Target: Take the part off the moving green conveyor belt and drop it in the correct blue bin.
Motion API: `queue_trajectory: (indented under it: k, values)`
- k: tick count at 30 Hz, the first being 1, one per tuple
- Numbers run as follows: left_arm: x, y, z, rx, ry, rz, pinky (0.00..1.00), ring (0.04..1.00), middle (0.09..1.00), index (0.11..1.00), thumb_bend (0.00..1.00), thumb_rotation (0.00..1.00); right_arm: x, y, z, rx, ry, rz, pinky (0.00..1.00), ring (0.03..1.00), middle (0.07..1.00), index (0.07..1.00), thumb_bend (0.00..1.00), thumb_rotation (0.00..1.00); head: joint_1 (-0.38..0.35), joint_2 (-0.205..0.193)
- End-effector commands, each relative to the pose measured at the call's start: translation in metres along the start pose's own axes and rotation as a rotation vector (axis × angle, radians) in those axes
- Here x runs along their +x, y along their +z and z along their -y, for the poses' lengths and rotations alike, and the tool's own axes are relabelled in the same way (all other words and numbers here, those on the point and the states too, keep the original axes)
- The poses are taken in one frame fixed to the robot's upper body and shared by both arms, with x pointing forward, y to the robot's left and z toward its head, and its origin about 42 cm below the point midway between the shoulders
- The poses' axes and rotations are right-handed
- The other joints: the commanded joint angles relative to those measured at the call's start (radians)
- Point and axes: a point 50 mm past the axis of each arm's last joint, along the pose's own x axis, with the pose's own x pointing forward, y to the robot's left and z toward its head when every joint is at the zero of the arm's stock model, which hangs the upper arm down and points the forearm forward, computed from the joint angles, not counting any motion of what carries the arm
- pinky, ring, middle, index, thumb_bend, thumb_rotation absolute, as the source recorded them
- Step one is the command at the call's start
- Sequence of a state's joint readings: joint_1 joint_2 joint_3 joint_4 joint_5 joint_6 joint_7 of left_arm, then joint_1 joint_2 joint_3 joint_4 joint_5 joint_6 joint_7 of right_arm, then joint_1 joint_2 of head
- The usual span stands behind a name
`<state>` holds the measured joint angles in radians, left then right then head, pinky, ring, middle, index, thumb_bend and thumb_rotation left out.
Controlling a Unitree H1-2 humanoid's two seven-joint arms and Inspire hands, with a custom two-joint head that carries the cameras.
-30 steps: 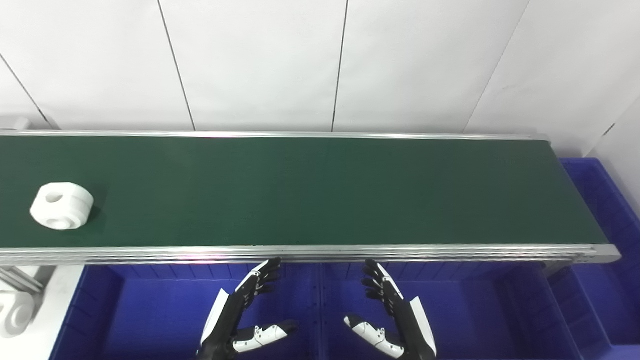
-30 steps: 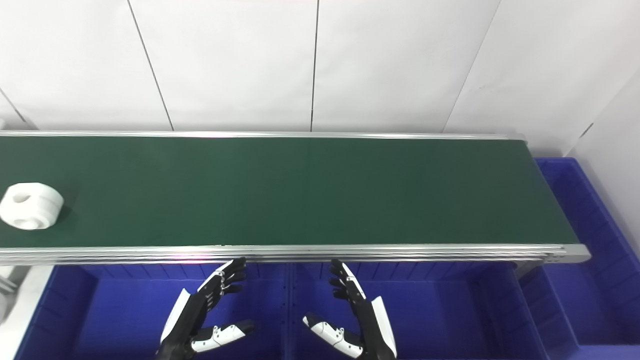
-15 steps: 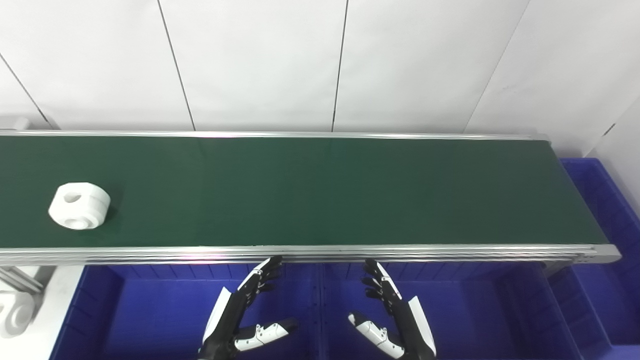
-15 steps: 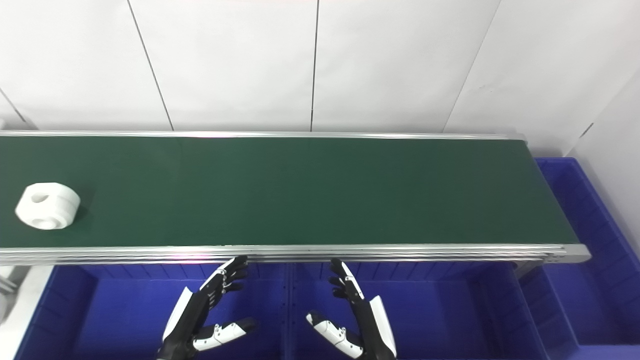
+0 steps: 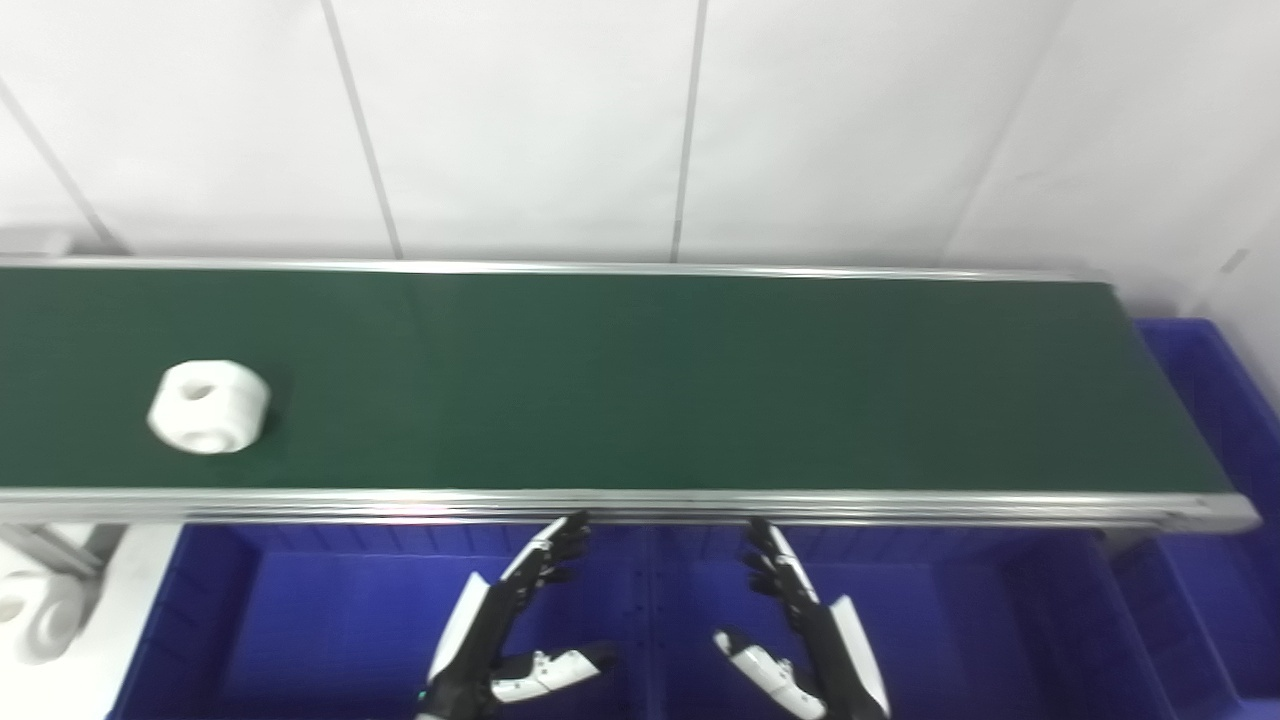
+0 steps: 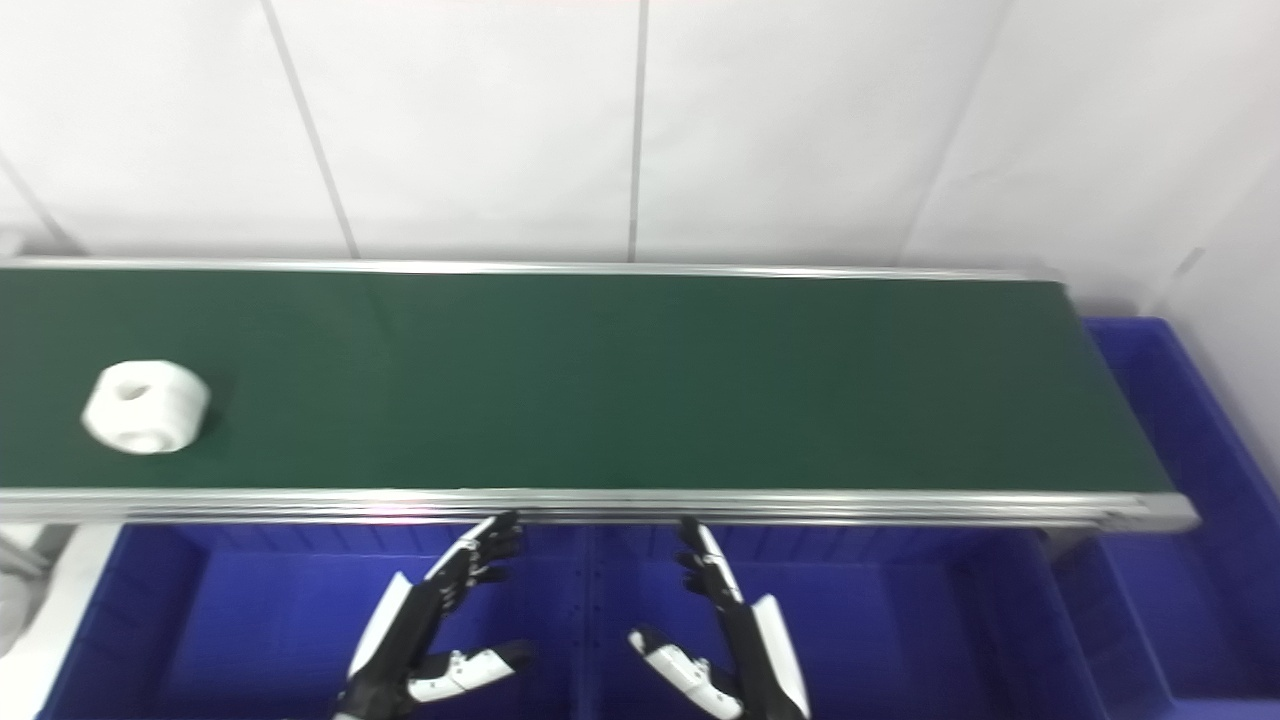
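A long green conveyor belt (image 5: 640,380) is stretching across the scene in front of a white panelled wall (image 5: 520,120), with blue bins (image 5: 330,620) sitting below its near edge. Both the left hand (image 5: 505,630) and the right hand (image 5: 800,640) are hovering over the bins with fingers close together, holding nothing. The white part (image 5: 209,407) is lying on the belt's far left, well apart from both hands.
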<state>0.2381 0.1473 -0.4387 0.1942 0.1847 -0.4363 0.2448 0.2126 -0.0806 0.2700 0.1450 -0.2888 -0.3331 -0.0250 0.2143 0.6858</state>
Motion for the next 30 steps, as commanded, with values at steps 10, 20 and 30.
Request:
queue_trajectory:
  k: [10,20,30]
  values:
    - [0.011,0.004,0.026,0.038,0.0,0.072,0.76,0.825,0.864,0.878,0.84,0.6,-0.006,-0.009,0.016,0.079,-0.005,0.078,0.9,0.925,0.948,0.98,0.7,0.7,0.201,-0.136]
    - [0.014,0.006,0.024,0.093,0.011,0.123,0.75,0.817,0.852,0.866,0.81,0.54,-0.003,-0.015,0.013,0.085,0.002,0.059,0.92,0.931,0.954,0.984,0.69,0.72,0.19,-0.169]
    - [0.018,0.045,-0.009,0.195,0.04,0.304,0.77,0.812,0.846,0.869,0.85,0.64,0.003,-0.018,0.008,0.076,0.007,0.052,0.87,0.911,0.94,0.97,0.74,0.71,0.138,-0.178]
